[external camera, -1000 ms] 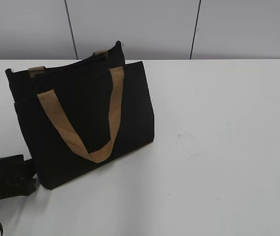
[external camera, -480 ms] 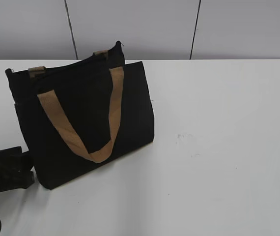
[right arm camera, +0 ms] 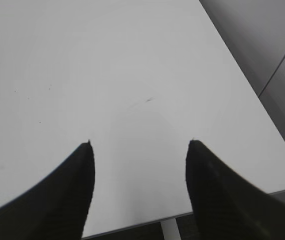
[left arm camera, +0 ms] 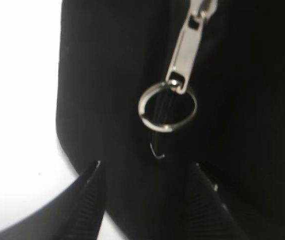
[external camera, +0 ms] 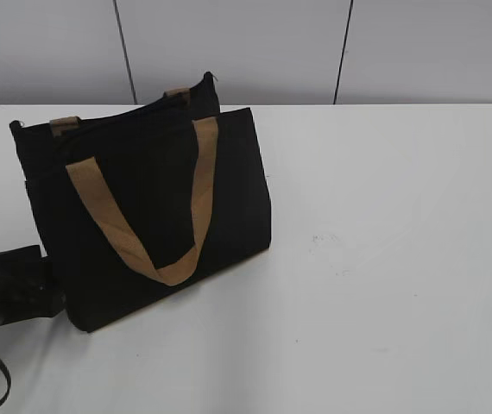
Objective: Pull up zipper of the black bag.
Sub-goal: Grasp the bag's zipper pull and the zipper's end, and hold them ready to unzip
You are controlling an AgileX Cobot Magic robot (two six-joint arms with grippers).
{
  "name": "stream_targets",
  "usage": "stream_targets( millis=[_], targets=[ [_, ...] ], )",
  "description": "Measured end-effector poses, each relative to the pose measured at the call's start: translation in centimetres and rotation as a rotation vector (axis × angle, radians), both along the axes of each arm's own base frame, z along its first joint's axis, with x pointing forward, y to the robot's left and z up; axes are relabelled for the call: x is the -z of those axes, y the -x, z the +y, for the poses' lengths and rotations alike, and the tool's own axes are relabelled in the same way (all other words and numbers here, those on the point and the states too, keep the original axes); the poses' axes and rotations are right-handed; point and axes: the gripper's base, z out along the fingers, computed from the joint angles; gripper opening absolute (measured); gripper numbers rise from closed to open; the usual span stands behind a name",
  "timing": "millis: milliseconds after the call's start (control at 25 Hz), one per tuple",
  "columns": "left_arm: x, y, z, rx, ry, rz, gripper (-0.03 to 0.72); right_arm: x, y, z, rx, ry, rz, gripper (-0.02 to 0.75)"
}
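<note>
Nothing to read anywhere here. The black bag (external camera: 142, 216) carries no logo, tag or lettering on its front panel or on its tan strap (external camera: 142, 233). Up close in the left wrist view, the silver zipper pull (left arm camera: 185, 50) and its ring (left arm camera: 167, 107) show no stamp or brand that can be made out. The white table (right arm camera: 107, 75) is unmarked too.

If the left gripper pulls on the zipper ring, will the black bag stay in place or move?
The black bag looks like soft fabric standing unsupported on the table, so it may well slide or lean. The ring hangs loose from the pull tab, so it would probably swing. The left gripper is open below it; the right gripper is elsewhere.
</note>
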Motion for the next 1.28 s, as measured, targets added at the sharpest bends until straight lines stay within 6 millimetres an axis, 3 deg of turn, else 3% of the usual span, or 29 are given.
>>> stream_targets(
  millis=[480,800,1280],
  targets=[
    [-0.6,-1.7,-0.4,-0.032,0.021,-0.057,0.373,0.0,0.0,0.0,0.0,0.001,0.0,0.454],
    [-0.6,-1.7,-0.5,-0.021,0.023,-0.06,0.314,0.0,0.0,0.0,0.0,0.001,0.0,0.454],
    [-0.6,-1.7,-0.6,-0.005,0.024,-0.059,0.307,0.0,0.0,0.0,-0.001,0.001,0.0,0.454]
  ],
)
